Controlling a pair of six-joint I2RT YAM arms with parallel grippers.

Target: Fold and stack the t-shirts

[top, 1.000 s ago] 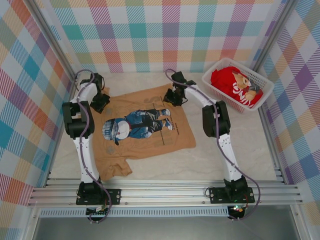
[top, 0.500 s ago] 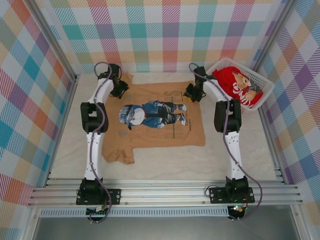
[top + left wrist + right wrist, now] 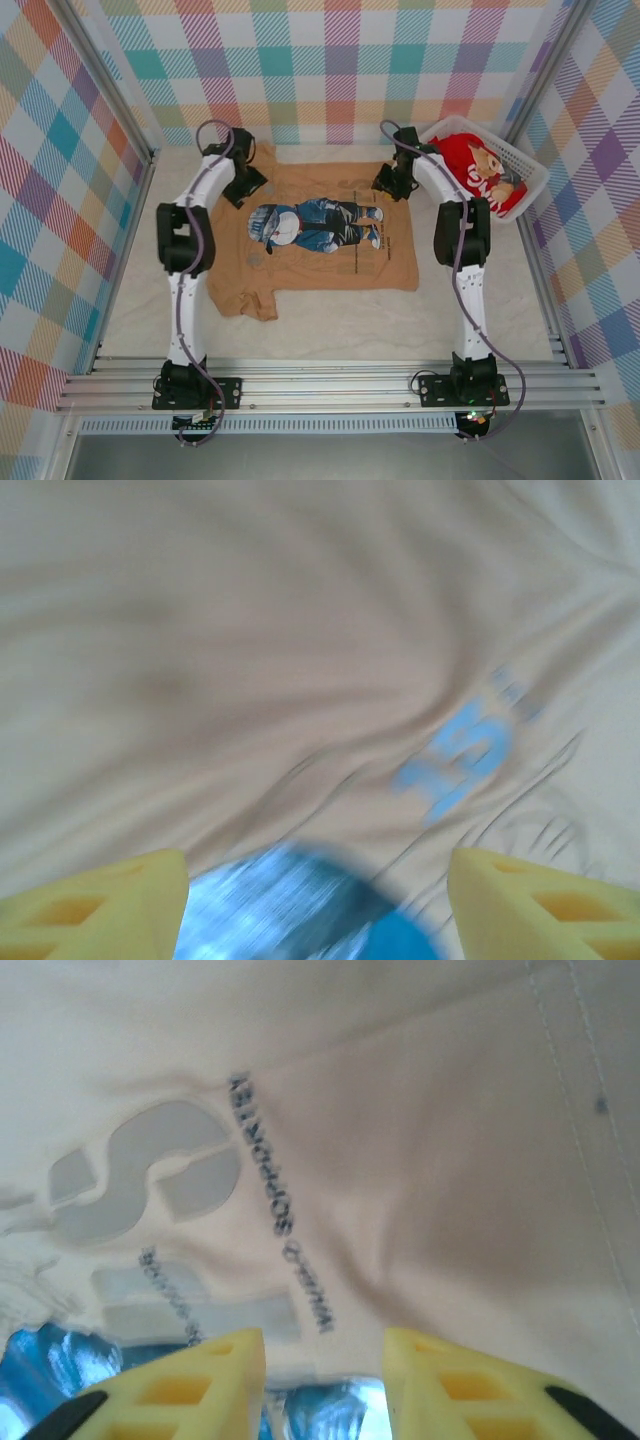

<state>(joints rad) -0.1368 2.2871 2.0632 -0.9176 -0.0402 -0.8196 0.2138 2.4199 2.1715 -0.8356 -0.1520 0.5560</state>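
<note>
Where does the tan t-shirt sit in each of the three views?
Top external: tan t-shirt spread flat, centre of picture.
Left wrist: its blurred cloth across the upper frame.
Right wrist: its cloth with grey lettering, upper frame.
Shared landmark: the blue cartoon print, low in both wrist views.

Bare table [image 3: 500, 290] lies open to the right of the tan t-shirt [image 3: 330, 270], along the near strip in front of it, and down its left side. I can pass freely there. The white basket [image 3: 532, 165] blocks the far right corner, just beside my right arm, with the red t-shirt [image 3: 460, 160] heaped inside. Plaid walls [image 3: 340, 70] close off the far, left and right sides. My left claw [image 3: 245, 187] and right claw [image 3: 392, 185] sit low over the cloth's far corners, well apart, with a clear lane between them.
</note>
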